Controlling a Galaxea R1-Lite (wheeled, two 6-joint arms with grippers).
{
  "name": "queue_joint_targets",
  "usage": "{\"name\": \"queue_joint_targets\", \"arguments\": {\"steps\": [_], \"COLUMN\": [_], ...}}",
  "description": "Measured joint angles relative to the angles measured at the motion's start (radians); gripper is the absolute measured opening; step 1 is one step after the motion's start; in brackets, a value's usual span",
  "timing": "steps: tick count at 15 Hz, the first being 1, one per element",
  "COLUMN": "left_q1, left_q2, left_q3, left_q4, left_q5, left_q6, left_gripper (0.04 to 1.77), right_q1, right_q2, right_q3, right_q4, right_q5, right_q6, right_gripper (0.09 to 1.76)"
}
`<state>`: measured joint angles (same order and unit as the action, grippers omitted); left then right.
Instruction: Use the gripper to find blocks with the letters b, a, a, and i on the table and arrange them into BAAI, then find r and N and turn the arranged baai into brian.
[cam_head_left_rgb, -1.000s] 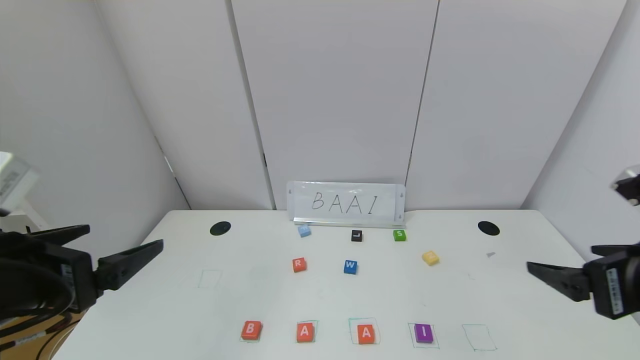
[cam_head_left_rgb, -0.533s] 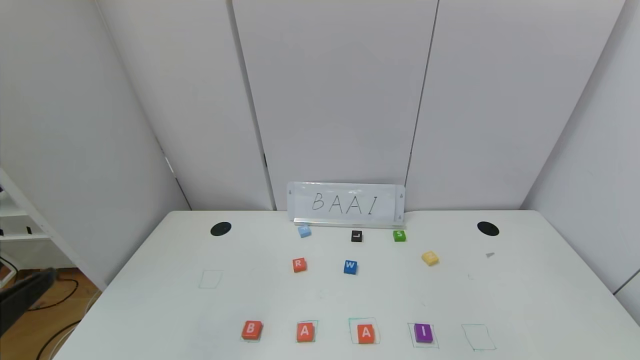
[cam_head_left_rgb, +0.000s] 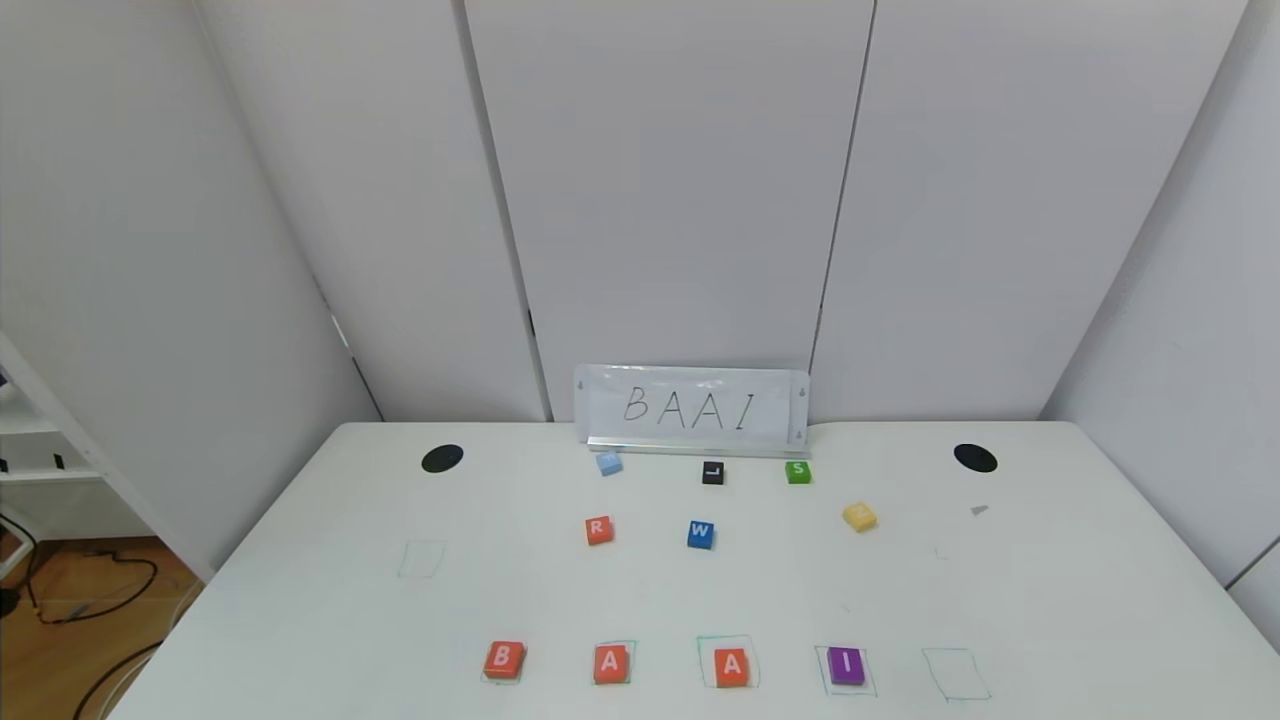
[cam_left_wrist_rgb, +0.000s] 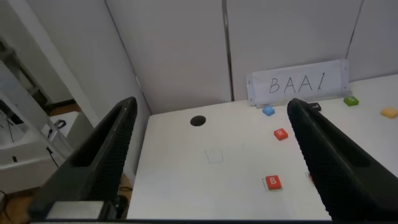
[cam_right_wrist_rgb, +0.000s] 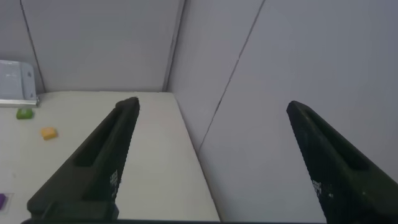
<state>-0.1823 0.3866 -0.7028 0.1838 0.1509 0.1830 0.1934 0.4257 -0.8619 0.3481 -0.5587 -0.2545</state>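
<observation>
On the white table (cam_head_left_rgb: 300, 620) the blocks stand in a front row: orange-red B (cam_head_left_rgb: 503, 659), A (cam_head_left_rgb: 611, 663), A (cam_head_left_rgb: 732, 667) and purple I (cam_head_left_rgb: 846, 665). The orange-red r block (cam_head_left_rgb: 598, 530) lies behind the row, left of centre; it also shows in the left wrist view (cam_left_wrist_rgb: 281, 134), as does B (cam_left_wrist_rgb: 272, 182). Both arms are out of the head view. My left gripper (cam_left_wrist_rgb: 211, 152) is open and empty beyond the table's left side. My right gripper (cam_right_wrist_rgb: 211, 152) is open and empty off the table's right edge.
A blue W block (cam_head_left_rgb: 701, 534), a light blue block (cam_head_left_rgb: 609, 462), a black L block (cam_head_left_rgb: 713, 472), a green S block (cam_head_left_rgb: 798, 471) and a yellow block (cam_head_left_rgb: 859, 516) lie behind. A BAAI sign (cam_head_left_rgb: 692, 406) stands at the back. Empty drawn squares (cam_head_left_rgb: 957, 674) (cam_head_left_rgb: 421, 558).
Both arms have pulled back out of the head view, the left to the left side and the right to the right. The blocks have not moved.
</observation>
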Motion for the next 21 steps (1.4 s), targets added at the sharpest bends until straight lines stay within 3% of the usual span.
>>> {"name": "queue_joint_targets", "arguments": {"steps": [2, 3, 5, 7, 10, 14, 16, 21], "left_q1": [0.064, 0.104, 0.173, 0.196, 0.189, 0.182, 0.182, 0.182], "left_q2": [-0.044, -0.072, -0.128, -0.176, -0.239, -0.346, -0.372, -0.387], "left_q3": [-0.009, -0.01, -0.001, 0.018, 0.053, 0.129, 0.189, 0.454], "left_q4": [0.001, 0.003, 0.022, 0.033, 0.033, 0.01, -0.106, -0.439], "left_q5": [-0.035, -0.08, -0.15, -0.167, -0.181, -0.182, -0.156, -0.159], "left_q6": [0.018, 0.022, 0.025, 0.017, 0.016, -0.024, -0.128, -0.151], "left_gripper": [1.72, 1.72, 1.72, 1.72, 1.72, 1.72, 1.72, 1.72], "right_q1": [-0.128, -0.188, -0.237, -0.248, -0.213, -0.193, -0.192, -0.194], "right_q2": [-0.057, -0.09, -0.13, -0.149, -0.203, -0.329, -0.382, -0.422], "right_q3": [-0.023, -0.033, -0.048, -0.059, -0.052, 0.052, 0.147, 0.573], "right_q4": [0.003, 0.004, -0.002, -0.006, 0.001, -0.046, -0.213, -0.72], "right_q5": [0.12, 0.183, 0.179, 0.204, 0.325, 0.423, 0.455, 0.5], "right_q6": [-0.013, -0.013, 0.031, 0.071, 0.076, 0.074, 0.076, 0.059], "right_gripper": [1.7, 1.7, 1.7, 1.7, 1.7, 1.71, 1.71, 1.71]}}
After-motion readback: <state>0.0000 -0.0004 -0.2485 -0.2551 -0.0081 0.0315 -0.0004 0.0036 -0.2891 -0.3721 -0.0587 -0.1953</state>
